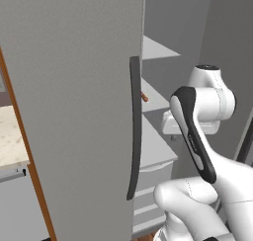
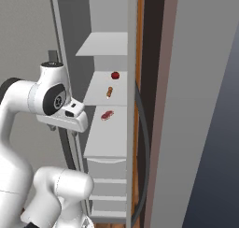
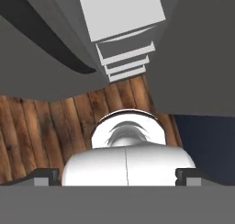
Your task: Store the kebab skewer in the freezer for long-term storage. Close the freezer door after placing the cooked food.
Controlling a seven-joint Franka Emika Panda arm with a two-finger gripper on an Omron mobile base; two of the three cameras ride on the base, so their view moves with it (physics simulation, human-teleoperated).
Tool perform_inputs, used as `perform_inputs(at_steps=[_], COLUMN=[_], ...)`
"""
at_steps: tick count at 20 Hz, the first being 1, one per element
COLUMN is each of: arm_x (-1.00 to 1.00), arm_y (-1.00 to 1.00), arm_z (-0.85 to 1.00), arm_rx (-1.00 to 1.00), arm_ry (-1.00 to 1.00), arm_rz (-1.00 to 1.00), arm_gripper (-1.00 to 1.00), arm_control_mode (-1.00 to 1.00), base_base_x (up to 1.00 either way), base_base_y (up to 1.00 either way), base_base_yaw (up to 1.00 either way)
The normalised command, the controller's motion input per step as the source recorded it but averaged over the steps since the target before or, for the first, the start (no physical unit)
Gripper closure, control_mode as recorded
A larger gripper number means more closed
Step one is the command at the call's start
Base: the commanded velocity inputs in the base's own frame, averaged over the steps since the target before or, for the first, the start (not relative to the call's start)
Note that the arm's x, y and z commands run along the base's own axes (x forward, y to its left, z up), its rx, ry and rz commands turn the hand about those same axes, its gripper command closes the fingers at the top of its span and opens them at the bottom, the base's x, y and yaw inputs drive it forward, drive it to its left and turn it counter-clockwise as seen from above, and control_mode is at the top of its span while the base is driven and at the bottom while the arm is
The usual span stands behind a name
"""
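freezer door (image 1: 74, 111) wide open, shelves (image 2: 109, 94) reachable past its handle (image 1: 134, 129)

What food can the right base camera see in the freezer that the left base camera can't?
Right base view alone: a small red round item and a flat reddish piece on the white shelves. Left base view alone: a beige counter. Both: the tall grey freezer door with its long dark handle, the thin orange-brown kebab skewer and the white robot arm.
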Motion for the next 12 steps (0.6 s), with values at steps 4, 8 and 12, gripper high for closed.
perform_inputs(at_steps=[4,8,12], arm_x=[0.0,0.0,0.0], arm_y=[0.0,0.0,0.0], arm_z=[0.0,0.0,0.0], arm_rx=[0.0,0.0,0.0], arm_ry=[0.0,0.0,0.0], arm_rz=[0.0,0.0,0.0], arm_gripper=[-1.0,-1.0,-1.0], arm_control_mode=[1.0,1.0,1.0], base_base_x=[-0.33,-0.4,-0.41], base_base_y=[-0.06,-0.03,-0.09], base_base_yaw=[0.12,0.11,0.09])
